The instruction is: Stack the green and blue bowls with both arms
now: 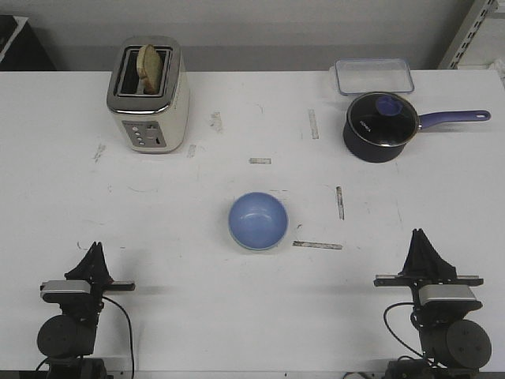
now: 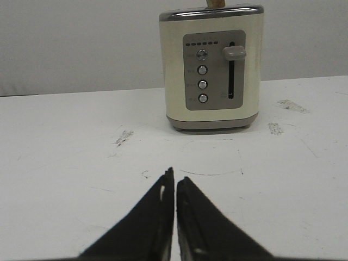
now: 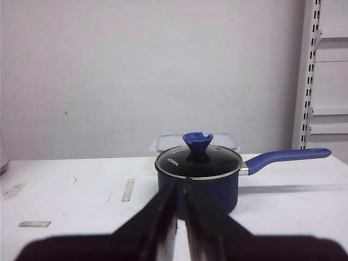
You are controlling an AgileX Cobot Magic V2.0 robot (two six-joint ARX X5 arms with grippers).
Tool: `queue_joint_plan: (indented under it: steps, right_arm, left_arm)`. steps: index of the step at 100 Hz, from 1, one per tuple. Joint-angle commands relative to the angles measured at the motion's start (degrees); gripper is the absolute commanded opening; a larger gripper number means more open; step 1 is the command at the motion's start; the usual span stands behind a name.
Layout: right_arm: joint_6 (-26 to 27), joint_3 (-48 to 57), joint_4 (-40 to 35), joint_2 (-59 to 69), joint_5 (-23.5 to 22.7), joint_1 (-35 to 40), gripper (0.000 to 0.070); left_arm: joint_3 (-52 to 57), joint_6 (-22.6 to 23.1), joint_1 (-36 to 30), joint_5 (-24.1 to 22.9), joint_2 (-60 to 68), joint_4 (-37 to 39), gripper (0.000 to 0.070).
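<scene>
The blue bowl (image 1: 258, 220) sits upright at the middle of the table, and neither wrist view shows it. A thin pale edge runs round its near side; I cannot tell whether that is the green bowl under it. No green bowl stands apart anywhere in view. My left gripper (image 1: 96, 246) (image 2: 175, 175) rests near the front left edge, shut and empty, pointing at the toaster. My right gripper (image 1: 419, 234) (image 3: 180, 185) rests near the front right edge, shut and empty, pointing at the pot. Both are well short of the bowl.
A cream toaster (image 1: 148, 95) (image 2: 212, 68) with bread in a slot stands at the back left. A dark navy pot (image 1: 381, 126) (image 3: 198, 179) with a glass lid and long handle is at the back right. A clear lidded box (image 1: 373, 76) lies behind the pot.
</scene>
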Motion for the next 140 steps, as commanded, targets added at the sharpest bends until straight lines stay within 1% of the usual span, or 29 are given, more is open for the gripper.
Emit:
queue_joint_plan:
  steps: [1, 83, 87, 99, 111, 140]
  right_arm:
    - [0.2, -0.1, 0.6, -0.1, 0.0, 0.0, 0.0013]
    - [0.2, -0.1, 0.7, -0.1, 0.0, 0.0, 0.0013]
    - [0.2, -0.6, 1.2, -0.3, 0.0, 0.1, 0.0013]
    - [0.2, -2.0, -0.9, -2.4, -1.3, -0.3, 0.0013]
    - [0.2, -5.2, 0.7, -4.5, -3.3, -0.9, 0.0013]
    - [0.2, -15.5, 4.6, -8.2, -3.0, -1.0, 0.0013]
  left_arm:
    - [-1.2, 0.7, -0.1, -0.1, -0.1, 0.7, 0.0002]
    - [-1.2, 0.7, -0.1, -0.1, -0.1, 0.7, 0.0002]
    - [-1.2, 0.7, -0.1, -0.1, -0.1, 0.8, 0.0002]
    - [-1.2, 0.7, -0.1, -0.1, -0.1, 0.8, 0.0002]
    - [-1.2, 0.7, -0.1, -0.1, -0.1, 0.7, 0.0002]
    - [-1.2, 0.7, -0.1, -0.1, -0.1, 0.7, 0.0002]
